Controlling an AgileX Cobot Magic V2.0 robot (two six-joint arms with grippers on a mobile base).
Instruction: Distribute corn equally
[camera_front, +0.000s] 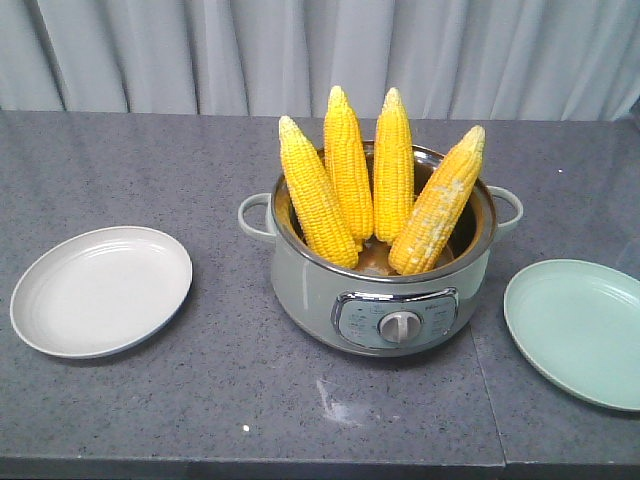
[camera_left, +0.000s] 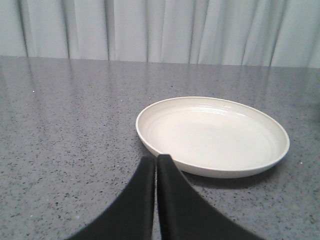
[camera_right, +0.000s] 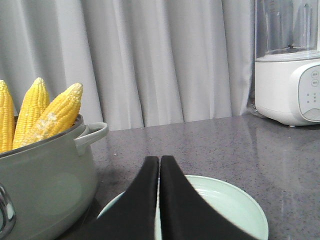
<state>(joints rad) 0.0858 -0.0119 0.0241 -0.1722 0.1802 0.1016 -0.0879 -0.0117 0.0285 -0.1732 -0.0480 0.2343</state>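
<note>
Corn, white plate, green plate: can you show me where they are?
corn (camera_front: 316, 195), front view, middle of the leftmost cob.
white plate (camera_left: 212, 131), left wrist view, bare middle.
green plate (camera_front: 580, 325), front view, bare middle.

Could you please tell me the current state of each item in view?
Grey-green metal cooking pot: uncovered, holding all the corn.
Four bright yellow corn cobs: standing tip-up in the pot.
Cream round plate: empty.
Pale green round plate: empty.
Left pincer: shut, empty.
Right pincer: shut, empty.

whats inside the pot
Four cobs stand tips up in the pot, fanned outward. Their lower ends and most of the pot's floor are hidden behind its wall and the cobs themselves.
</note>
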